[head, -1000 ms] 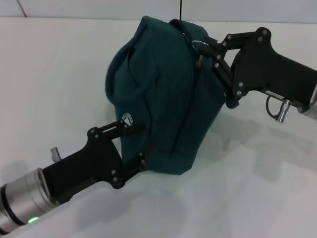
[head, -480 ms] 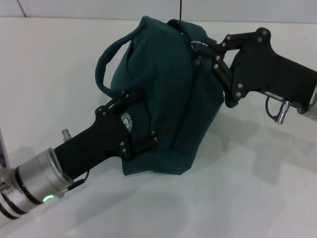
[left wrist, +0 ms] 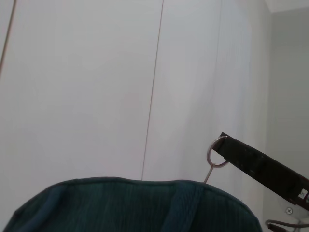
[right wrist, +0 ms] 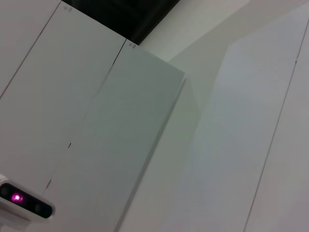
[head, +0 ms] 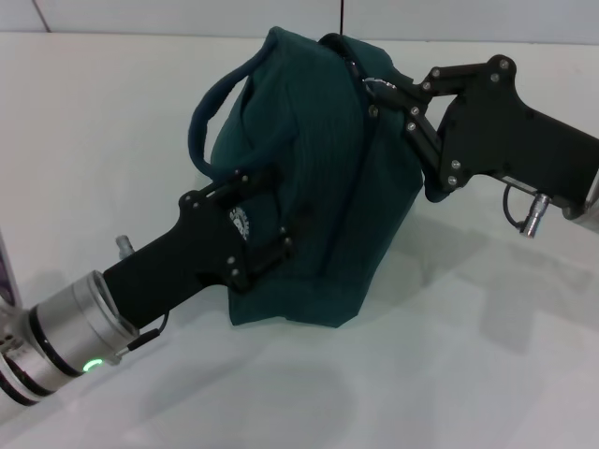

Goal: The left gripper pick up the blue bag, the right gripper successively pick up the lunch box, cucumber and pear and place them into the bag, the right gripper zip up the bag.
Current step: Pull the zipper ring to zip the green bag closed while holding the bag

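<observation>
Bag (head: 309, 178) stands upright mid-table (head: 487, 374), long axis leaning toward me, zipper ring (left wrist: 217, 155) at its top. My right gripper (head: 384, 94) is pinched closed on that ring; my left gripper (head: 267, 224) is open at the bag's front. I see open tabletop all round.

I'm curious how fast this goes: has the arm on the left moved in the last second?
Yes. The left gripper has slid up the side of the bag, nearer its strap; the right gripper stayed at the zip.
</observation>
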`<state>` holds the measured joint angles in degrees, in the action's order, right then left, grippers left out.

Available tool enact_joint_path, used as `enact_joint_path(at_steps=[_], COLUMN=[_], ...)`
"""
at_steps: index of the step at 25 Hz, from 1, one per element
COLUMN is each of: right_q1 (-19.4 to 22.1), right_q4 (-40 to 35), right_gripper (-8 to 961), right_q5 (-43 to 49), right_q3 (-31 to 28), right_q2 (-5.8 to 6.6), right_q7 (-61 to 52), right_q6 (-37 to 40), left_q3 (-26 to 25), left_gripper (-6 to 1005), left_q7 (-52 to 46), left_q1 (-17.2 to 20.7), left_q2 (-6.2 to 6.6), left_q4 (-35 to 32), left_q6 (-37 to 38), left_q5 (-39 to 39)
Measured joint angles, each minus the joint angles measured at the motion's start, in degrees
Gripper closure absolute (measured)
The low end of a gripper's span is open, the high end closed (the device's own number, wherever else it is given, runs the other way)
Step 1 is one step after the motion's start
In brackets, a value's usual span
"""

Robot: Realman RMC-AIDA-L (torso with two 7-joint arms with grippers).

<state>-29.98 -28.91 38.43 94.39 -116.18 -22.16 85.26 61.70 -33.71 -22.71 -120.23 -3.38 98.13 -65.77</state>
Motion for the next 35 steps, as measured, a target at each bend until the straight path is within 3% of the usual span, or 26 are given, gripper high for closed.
enact_joint_path(at_steps=[9, 12, 18, 23, 35], right_q1=[0.2, 0.2, 0.3, 0.3, 0.7], right_q4=[0.2, 0.2, 0.5, 0.6, 2.4], right_gripper=[935, 935, 935, 935, 935], right_q5=[0.0, 0.0, 0.0, 0.0, -5.0], right_q3=[-0.1, 0.1, 0.1, 0.4, -0.3], right_q2=[0.0, 0.0, 0.0, 0.0, 0.18], right_q7=[0.5, 0.5, 0.1, -3.1, -6.2], right_q6=[0.0, 0.0, 0.1, 0.9, 1.2], left_q3=[0.1, 0.3, 0.5, 0.5, 0.5], left_gripper=[418, 637, 864, 944, 946], left_q7=[2.8, 4.7, 12.9, 17.9, 21.4], left_q1=[0.3, 0.2, 2.9, 3.7, 5.4], left_q2=[0.04, 0.23, 0.35, 0.38, 0.94], left_q4=[-0.2, -0.2, -1.6, -2.0, -3.6], left_q6=[0.2, 0.3, 1.5, 1.7, 3.3], left_q5=[0.7, 0.1, -0.3, -1.3, -1.5])
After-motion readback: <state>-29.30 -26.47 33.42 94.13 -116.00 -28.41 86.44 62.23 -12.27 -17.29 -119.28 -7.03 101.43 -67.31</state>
